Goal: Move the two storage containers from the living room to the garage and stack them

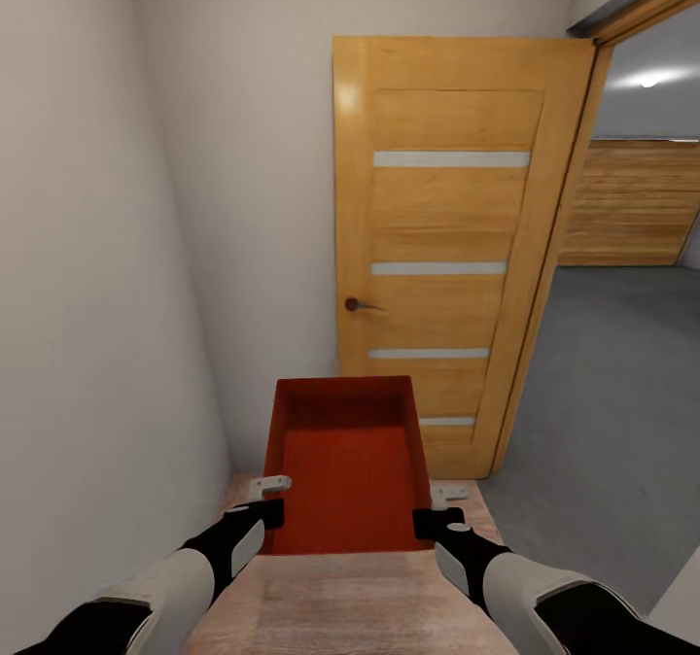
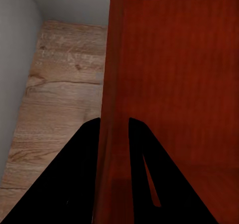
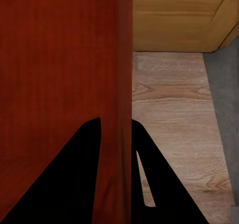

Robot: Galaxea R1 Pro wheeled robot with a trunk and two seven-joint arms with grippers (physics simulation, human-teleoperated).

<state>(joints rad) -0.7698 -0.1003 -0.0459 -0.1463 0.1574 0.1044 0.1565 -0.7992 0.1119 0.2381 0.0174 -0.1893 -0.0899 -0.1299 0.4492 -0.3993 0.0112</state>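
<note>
A narrow passage with plain grey-white walls runs ahead, its floor of light wood planks ending at a threshold where dark grey concrete begins at about 2 o'clock. At 12 o'clock an open wooden door with four pale horizontal strips and a dark lever handle stands swung against the wall; beyond the doorway at 2 o'clock a wood-panelled wall closes off the grey room under a bright ceiling light. One red-orange storage container, open-topped and empty, is held level above the planks at 12 o'clock, just short of the door. The left gripper is clamped on the container's left wall, one finger inside and one outside, as the left wrist view shows. The right gripper pinches the right wall the same way, over the plank floor near the concrete edge.
</note>
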